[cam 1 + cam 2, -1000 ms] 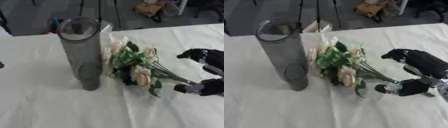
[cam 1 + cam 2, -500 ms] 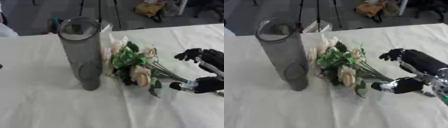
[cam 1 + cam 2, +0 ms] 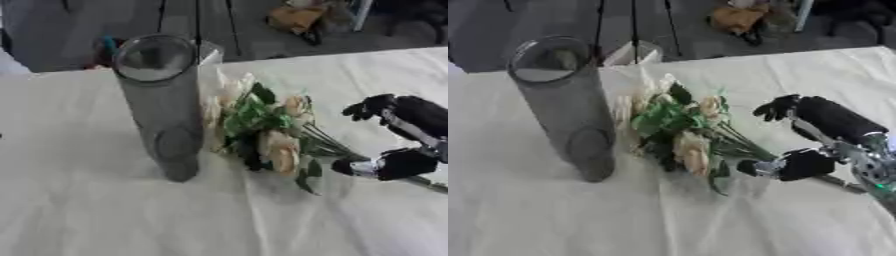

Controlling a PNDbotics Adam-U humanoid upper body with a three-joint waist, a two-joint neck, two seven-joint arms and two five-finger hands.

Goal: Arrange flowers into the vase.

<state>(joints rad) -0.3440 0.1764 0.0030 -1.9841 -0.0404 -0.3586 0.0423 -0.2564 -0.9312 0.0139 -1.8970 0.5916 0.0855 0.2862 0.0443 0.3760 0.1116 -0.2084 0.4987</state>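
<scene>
While apparently unclasped, right hand (image 3: 815, 135) astride flowers (image 3: 677, 125)

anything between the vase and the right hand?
Yes: the bunch of flowers lies on the white tablecloth between the vase and the right hand, blooms beside the vase, stems running toward the hand. Clearest in the right eye view.
</scene>
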